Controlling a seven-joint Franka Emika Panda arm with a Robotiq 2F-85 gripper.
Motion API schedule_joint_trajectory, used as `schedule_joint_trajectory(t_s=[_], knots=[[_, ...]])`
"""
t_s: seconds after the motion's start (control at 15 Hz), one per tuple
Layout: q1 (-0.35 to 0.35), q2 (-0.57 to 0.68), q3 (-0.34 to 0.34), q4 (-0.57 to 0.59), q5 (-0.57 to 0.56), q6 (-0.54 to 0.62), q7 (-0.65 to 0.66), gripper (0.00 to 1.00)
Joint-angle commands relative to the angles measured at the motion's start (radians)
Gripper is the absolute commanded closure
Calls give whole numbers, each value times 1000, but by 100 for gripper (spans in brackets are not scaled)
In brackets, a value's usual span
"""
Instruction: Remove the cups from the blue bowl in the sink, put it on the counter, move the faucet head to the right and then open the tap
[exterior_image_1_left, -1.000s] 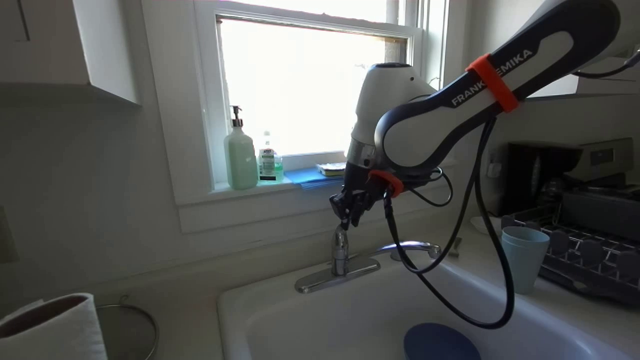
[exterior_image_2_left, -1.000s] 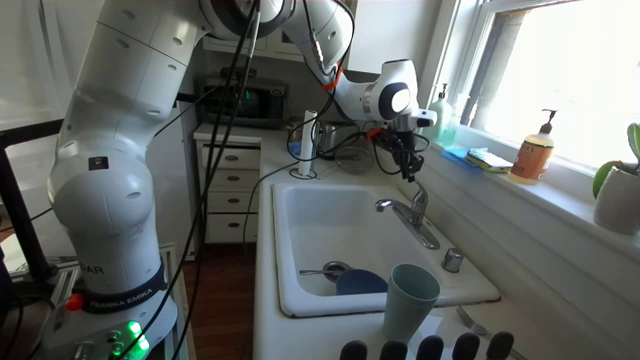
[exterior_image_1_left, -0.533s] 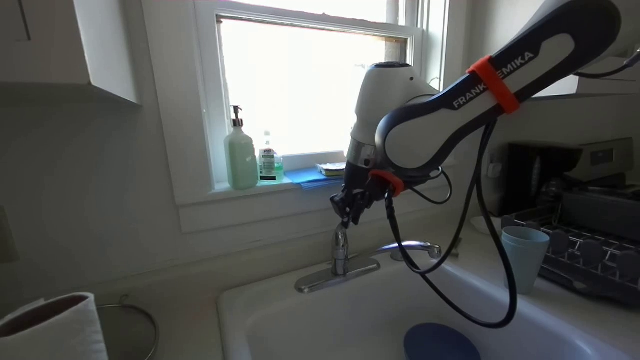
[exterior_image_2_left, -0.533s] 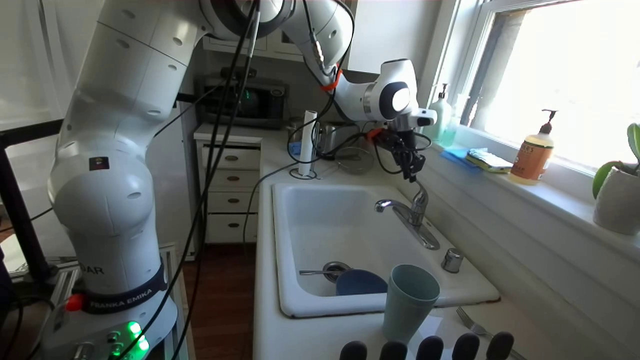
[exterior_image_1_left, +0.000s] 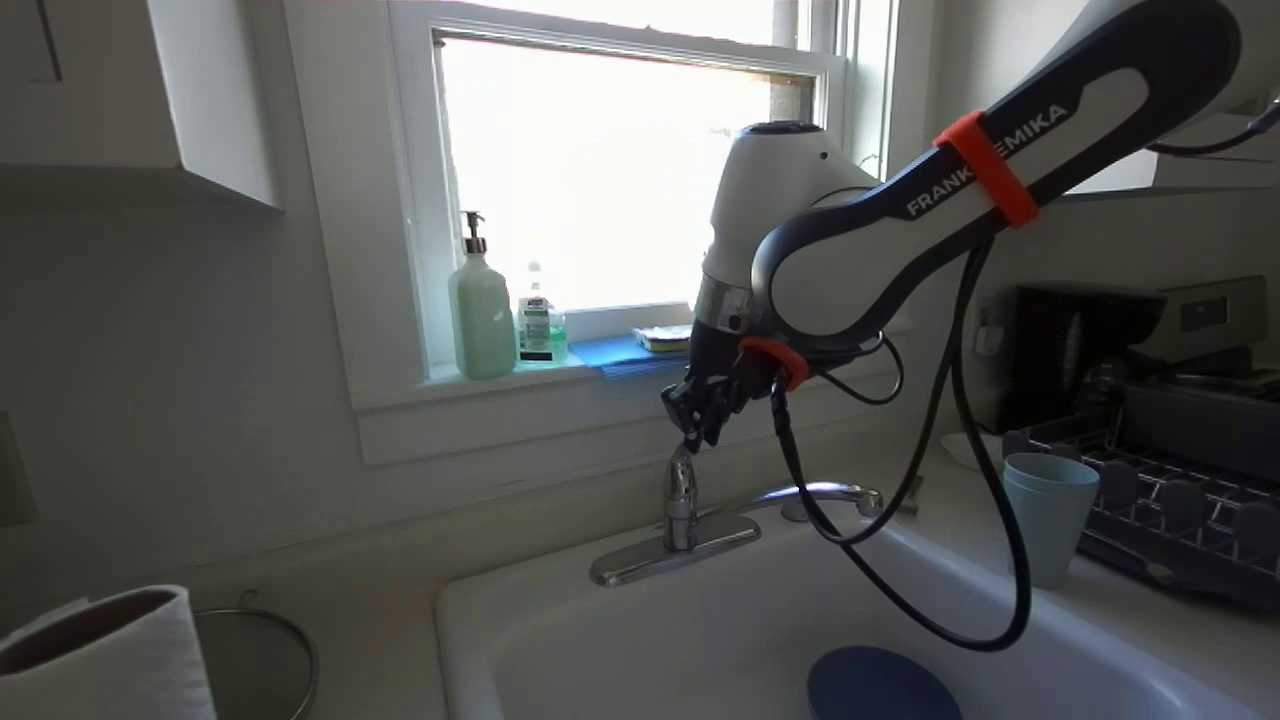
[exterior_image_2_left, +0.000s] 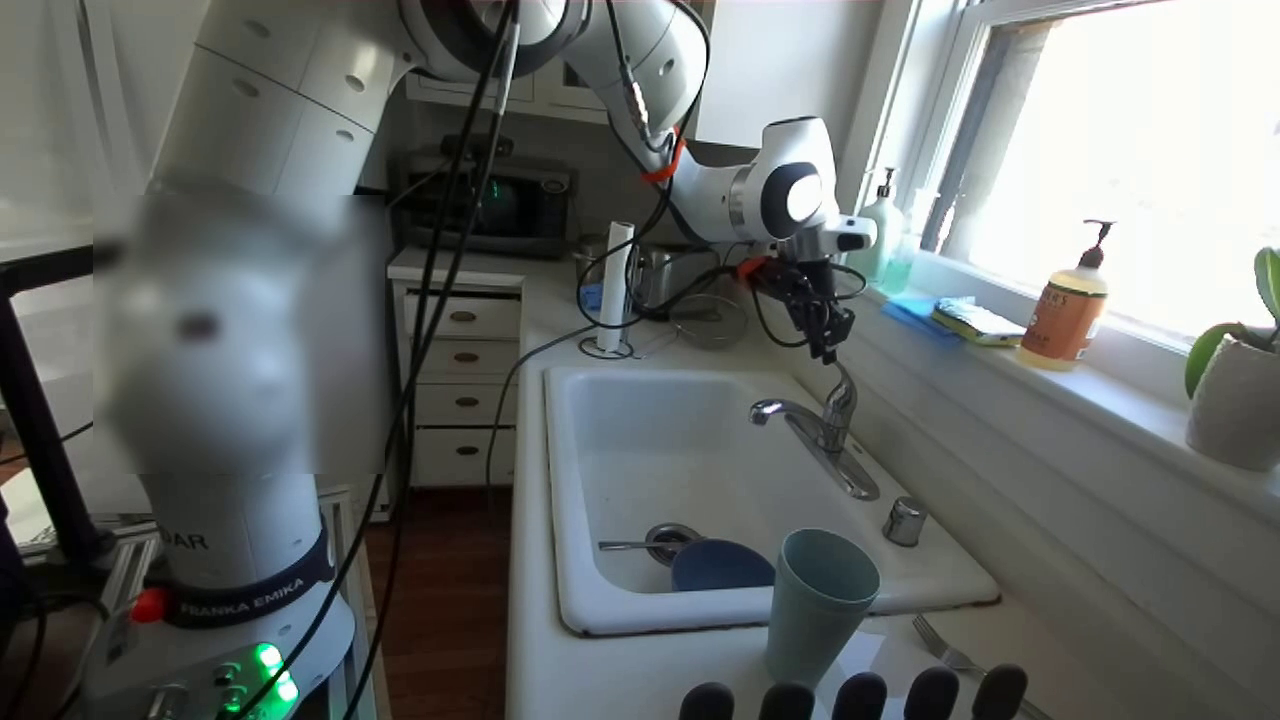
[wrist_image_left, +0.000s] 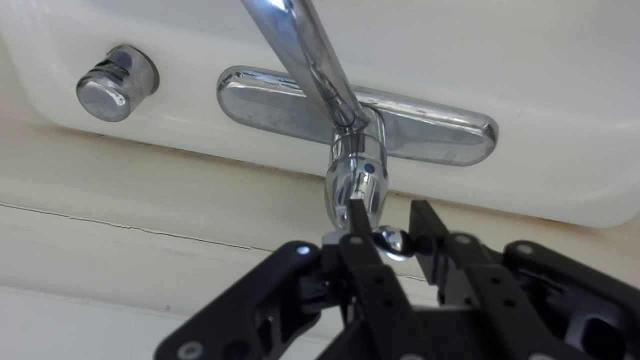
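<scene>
Slightly higher than before, the gripper (wrist_image_left: 391, 216) has its fingers drawn narrow on the faucet handle (wrist_image_left: 359, 190). In an exterior view, a black cable (exterior_image_1_left: 985, 645) loops before the sink (exterior_image_1_left: 640, 640); the blue bowl (exterior_image_1_left: 880, 685) lies near inside, the pale cup (exterior_image_1_left: 1048, 520) right, beside the dish rack (exterior_image_1_left: 1184, 506).

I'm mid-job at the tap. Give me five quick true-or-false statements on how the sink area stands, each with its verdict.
1. In the wrist view, part of the faucet handle shows between the fingers of the gripper. True.
2. Water is running. False: in an exterior view, no water shows below the spout.
3. A pale blue cup stands on the counter. True.
4. The bowl is on the counter too. False: the blue bowl is in the sink.
5. An orange-labeled soap bottle stands on the windowsill. True.
</scene>
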Motion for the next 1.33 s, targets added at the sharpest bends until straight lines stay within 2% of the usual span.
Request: schedule_joint_trajectory(t_s=[0.0, 1.27], knots=[[6, 2, -24, 22, -35, -3, 12, 93], [0, -10, -29, 13, -31, 13, -7, 93]])
